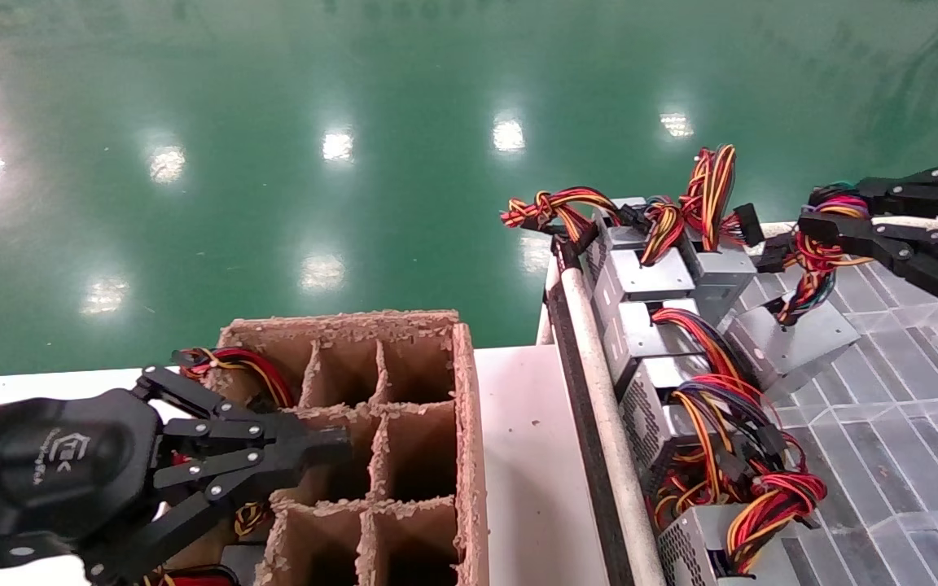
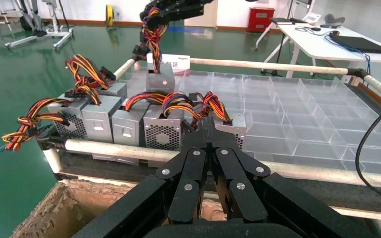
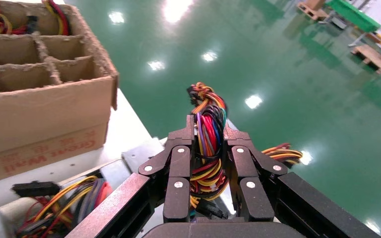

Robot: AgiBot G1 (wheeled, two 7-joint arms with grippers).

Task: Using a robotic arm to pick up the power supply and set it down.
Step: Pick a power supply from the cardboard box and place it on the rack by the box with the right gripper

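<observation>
My right gripper point(image 1: 813, 213) point(image 3: 209, 130) is at the far right, shut on the tied bundle of red, yellow, black and purple wires point(image 3: 207, 148). From those wires hangs a grey power supply point(image 1: 795, 338) point(image 2: 159, 78), tilted over the clear tray point(image 1: 909, 391). Whether its lower edge touches the tray I cannot tell. The box itself is hidden in the right wrist view. My left gripper point(image 1: 339, 446) point(image 2: 207, 126) is shut on nothing and hovers over the cardboard box point(image 1: 404, 391) at the near left.
Several more power supplies point(image 1: 648, 325) point(image 2: 124, 124) stand in a row along the tray's left edge behind a white rail point(image 1: 599, 382). The divided cardboard box point(image 3: 44, 104) holds wires point(image 1: 233, 366) in its far left cell. A white table top point(image 1: 518, 456) lies between box and tray.
</observation>
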